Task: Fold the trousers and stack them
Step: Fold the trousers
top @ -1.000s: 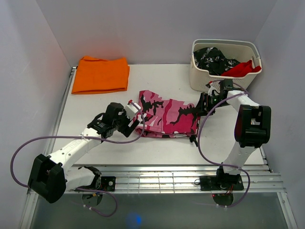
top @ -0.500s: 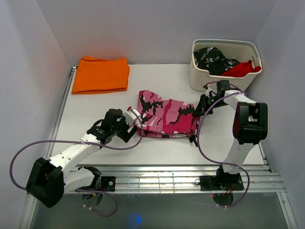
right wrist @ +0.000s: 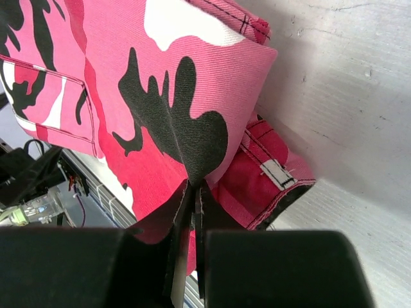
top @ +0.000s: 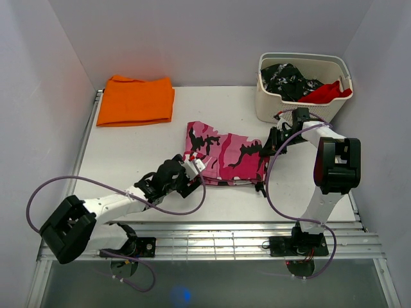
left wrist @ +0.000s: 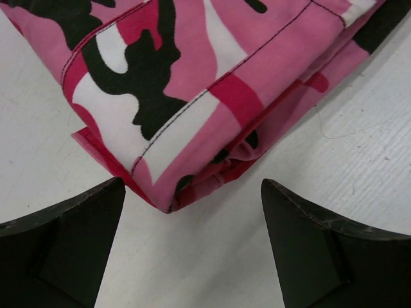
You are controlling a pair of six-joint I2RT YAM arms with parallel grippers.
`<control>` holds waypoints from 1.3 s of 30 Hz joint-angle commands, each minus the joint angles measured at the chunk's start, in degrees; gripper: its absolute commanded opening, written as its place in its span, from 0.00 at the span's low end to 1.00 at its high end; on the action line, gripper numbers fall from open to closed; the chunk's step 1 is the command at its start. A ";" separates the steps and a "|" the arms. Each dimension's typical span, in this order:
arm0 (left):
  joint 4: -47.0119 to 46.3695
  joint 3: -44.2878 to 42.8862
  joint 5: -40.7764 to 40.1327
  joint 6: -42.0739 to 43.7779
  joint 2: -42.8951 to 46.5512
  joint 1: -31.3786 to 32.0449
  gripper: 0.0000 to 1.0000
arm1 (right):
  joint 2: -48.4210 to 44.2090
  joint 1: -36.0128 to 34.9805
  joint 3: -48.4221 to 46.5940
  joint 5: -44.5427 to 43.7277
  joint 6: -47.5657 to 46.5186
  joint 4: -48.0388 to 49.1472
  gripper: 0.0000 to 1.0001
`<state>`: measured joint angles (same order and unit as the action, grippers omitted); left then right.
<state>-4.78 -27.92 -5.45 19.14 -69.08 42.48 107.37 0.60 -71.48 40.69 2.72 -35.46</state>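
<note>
R claw point(right wrist: 192, 192) pinches trousers point(top: 225, 157) at rt edge; L claw point(left wrist: 192, 187) wide by corner.

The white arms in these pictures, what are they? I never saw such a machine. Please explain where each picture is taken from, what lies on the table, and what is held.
They are two robot arms, the left arm and the right arm, bolted at the near edge of a table. The wide picture comes from a fixed camera above and behind them; each close picture comes from a camera on one wrist. On the table lie folded pink camouflage trousers and, far left, an orange cloth. A white basket, far right, holds a dark speckled garment and something red. The right gripper is shut, pinching a fold of the trousers. The left gripper is open; a corner of the trousers lies ahead of its fingers, not held.
</note>
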 commanded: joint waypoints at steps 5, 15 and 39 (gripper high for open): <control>5.36 -1.08 7.87 3.70 7.71 1.91 0.98 | -1.47 -0.34 -2.17 1.59 -1.40 -2.06 0.08; 22.36 0.33 43.43 16.56 17.86 1.99 0.90 | -1.90 -0.34 -1.47 1.15 -1.49 -1.63 0.08; -4.54 -4.51 23.05 16.90 -9.84 1.03 0.02 | -2.34 -0.43 -0.23 1.77 -1.76 -1.71 0.08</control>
<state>-6.33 -30.74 21.26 34.79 -78.17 43.66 107.24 0.60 -71.66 40.88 1.10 -36.21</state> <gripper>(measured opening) 0.053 0.084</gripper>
